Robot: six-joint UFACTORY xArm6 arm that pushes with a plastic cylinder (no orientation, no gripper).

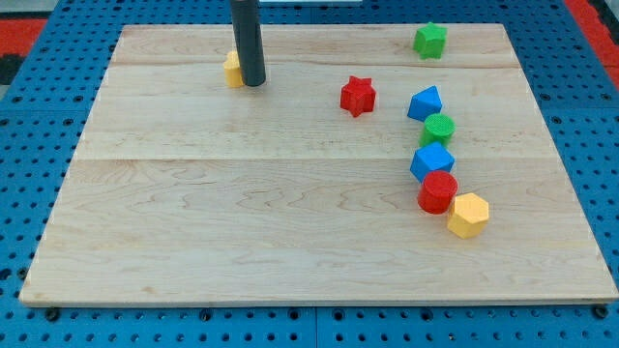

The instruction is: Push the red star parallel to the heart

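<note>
The red star (pixel 357 95) lies on the wooden board (pixel 242 213), in the upper middle. My tip (pixel 253 83) stands at the upper left, well to the left of the red star. A yellow block (pixel 232 69) sits just left of the rod, touching or nearly touching it, partly hidden; its shape cannot be made out, so I cannot tell if it is the heart.
A green block (pixel 430 41) sits at the top right. A curved row runs down the right: blue block (pixel 425 102), green round block (pixel 439 129), blue block (pixel 431 161), red round block (pixel 438 191), yellow hexagon (pixel 469 215).
</note>
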